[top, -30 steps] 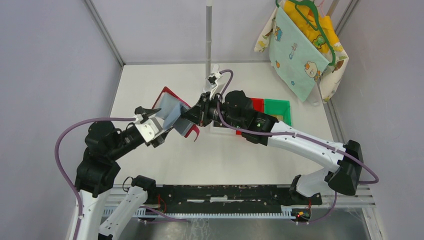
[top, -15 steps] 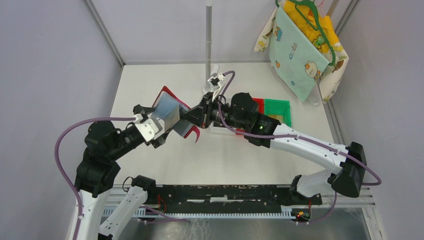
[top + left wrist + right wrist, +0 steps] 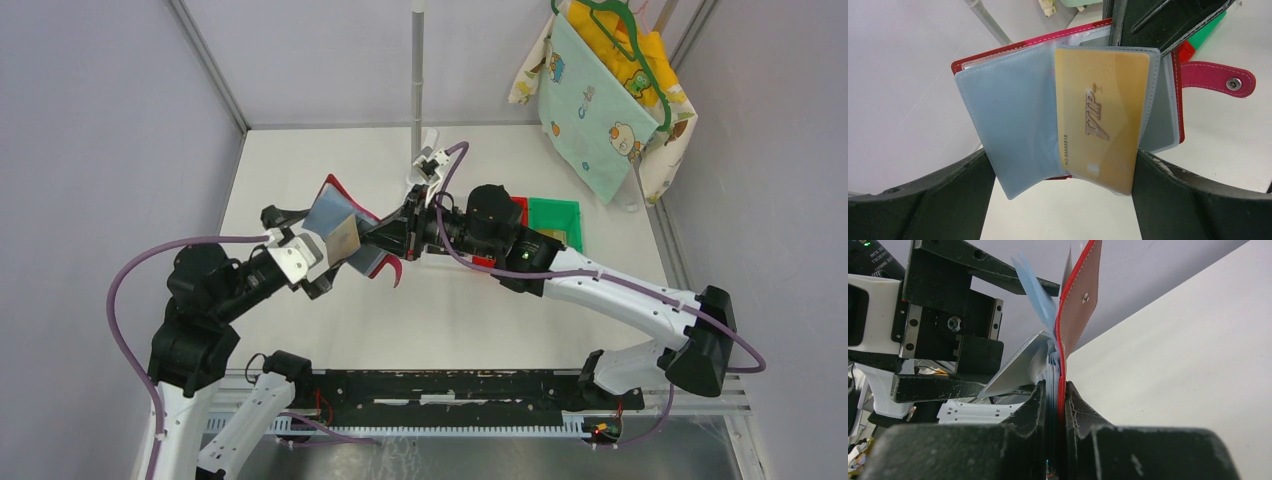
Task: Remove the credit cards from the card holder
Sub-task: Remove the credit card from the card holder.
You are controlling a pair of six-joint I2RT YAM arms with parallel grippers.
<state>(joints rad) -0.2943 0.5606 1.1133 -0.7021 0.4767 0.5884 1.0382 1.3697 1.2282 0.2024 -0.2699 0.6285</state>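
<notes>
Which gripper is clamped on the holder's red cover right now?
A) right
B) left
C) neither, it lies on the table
A: in the right wrist view the right gripper pinches the holder at its red edge, off the table; the left gripper has its jaws wide open around it.

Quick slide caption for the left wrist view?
Left pincer open, flanking the gold VIP card in the red card holder gripped by the right pincer.

I can't tell whether the wallet point(image 3: 1008, 115)'s back sleeves hold cards. The right gripper point(image 3: 1148, 22) hides its top edge, and the left gripper point(image 3: 1060, 160)'s fingers point(image 3: 923, 205) run off my view's bottom edge.
</notes>
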